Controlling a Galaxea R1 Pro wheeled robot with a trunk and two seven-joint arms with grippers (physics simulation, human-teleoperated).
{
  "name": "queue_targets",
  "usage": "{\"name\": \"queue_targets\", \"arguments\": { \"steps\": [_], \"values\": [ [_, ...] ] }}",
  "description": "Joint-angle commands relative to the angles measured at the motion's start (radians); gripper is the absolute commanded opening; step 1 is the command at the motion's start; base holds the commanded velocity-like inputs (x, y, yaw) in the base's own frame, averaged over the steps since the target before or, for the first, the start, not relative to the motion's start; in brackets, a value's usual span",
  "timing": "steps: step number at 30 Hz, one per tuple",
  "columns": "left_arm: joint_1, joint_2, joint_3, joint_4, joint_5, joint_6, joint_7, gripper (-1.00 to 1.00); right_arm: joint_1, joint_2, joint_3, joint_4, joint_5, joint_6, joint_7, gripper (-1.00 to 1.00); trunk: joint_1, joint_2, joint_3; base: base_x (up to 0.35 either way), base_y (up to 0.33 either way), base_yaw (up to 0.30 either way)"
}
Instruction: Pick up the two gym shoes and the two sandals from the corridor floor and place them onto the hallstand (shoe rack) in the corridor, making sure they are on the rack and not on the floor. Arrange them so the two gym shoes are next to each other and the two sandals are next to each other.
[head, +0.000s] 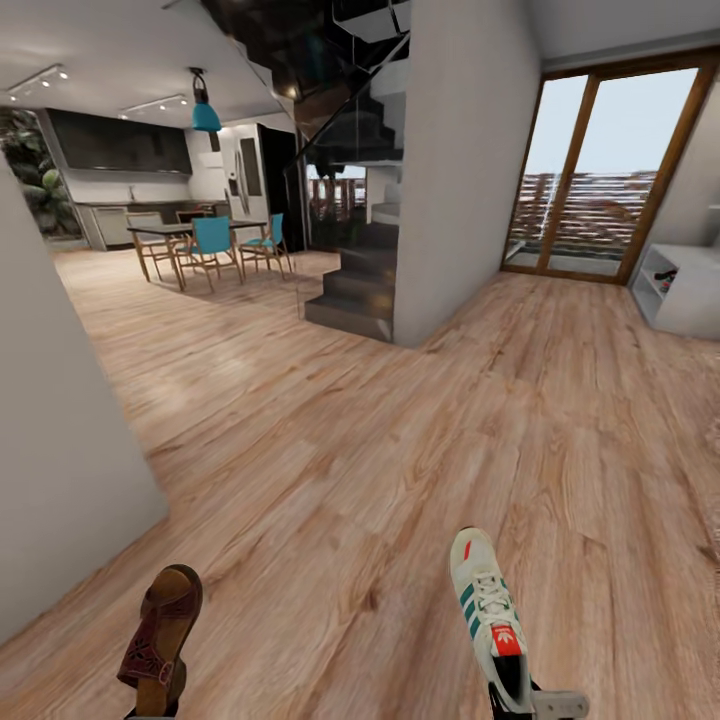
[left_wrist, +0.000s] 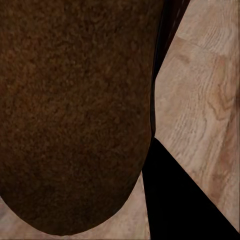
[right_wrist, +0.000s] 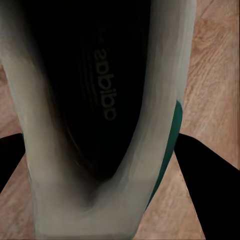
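One sandal (head: 160, 630), dark brown with a tan footbed, hangs low at the left over the corridor floor (head: 380, 440), toe pointing away from me. Its brown sole (left_wrist: 75, 115) looms close in the left wrist view, with a black finger (left_wrist: 185, 200) against its side, so my left gripper is shut on it. One gym shoe (head: 485, 610), cream with green stripes and a red tongue label, hangs low at the right. My right gripper (head: 530, 700) is shut on its heel end. The shoe's dark insole (right_wrist: 95, 95) sits between two black fingers (right_wrist: 210, 170).
A grey wall corner (head: 70, 450) stands close on the left. A staircase and pillar (head: 440, 180) rise ahead, with a dining table and blue chairs (head: 210, 245) beyond. A pale low shelf unit (head: 690, 300) sits far right by the glass door; I cannot tell if it is the hallstand.
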Motion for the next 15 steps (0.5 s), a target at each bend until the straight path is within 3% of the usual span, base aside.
{"name": "queue_targets", "arguments": {
  "steps": [1, 15],
  "values": [
    [-0.001, -0.001, 0.009, 0.000, -0.004, -0.002, -0.008, -1.00, -0.001, -0.001, 0.008, 0.000, -0.007, -0.003, -0.005, -1.00, 0.000, 0.000, 0.000, 0.339, 0.000, -0.271],
    [-0.001, -0.001, 0.010, 0.000, -0.001, -0.002, -0.008, -1.00, -0.001, -0.001, 0.008, -0.003, -0.007, -0.003, -0.005, -1.00, 0.000, 0.000, 0.012, 0.340, 0.000, -0.271]
  ]
}}
